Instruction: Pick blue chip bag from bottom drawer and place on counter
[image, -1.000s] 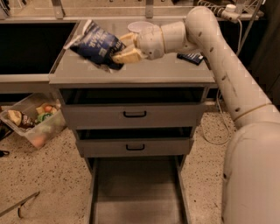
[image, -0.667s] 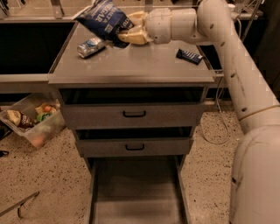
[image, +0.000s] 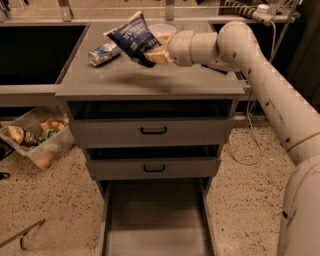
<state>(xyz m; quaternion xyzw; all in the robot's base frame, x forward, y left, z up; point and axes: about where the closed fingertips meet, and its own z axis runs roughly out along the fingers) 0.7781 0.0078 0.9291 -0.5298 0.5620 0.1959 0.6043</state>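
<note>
The blue chip bag (image: 134, 36), dark navy foil with white lettering, is held tilted in the air over the back of the counter (image: 150, 82). My gripper (image: 156, 50) is shut on the bag's lower right edge, with the white arm reaching in from the right. The bottom drawer (image: 155, 222) stands pulled out below, and its grey floor shows nothing on it.
A crushed silver-blue can (image: 104, 53) lies on the counter's back left. A pale bowl (image: 163, 29) sits behind the bag. Two upper drawers (image: 153, 131) with black handles are slightly ajar. A clear bin of snacks (image: 35, 137) stands on the floor at left. A cable lies on the floor at right.
The view has not shifted, so the counter and can sit as before in frame. The gripper still holds the bag above the counter's back; the bag now stands more upright.
</note>
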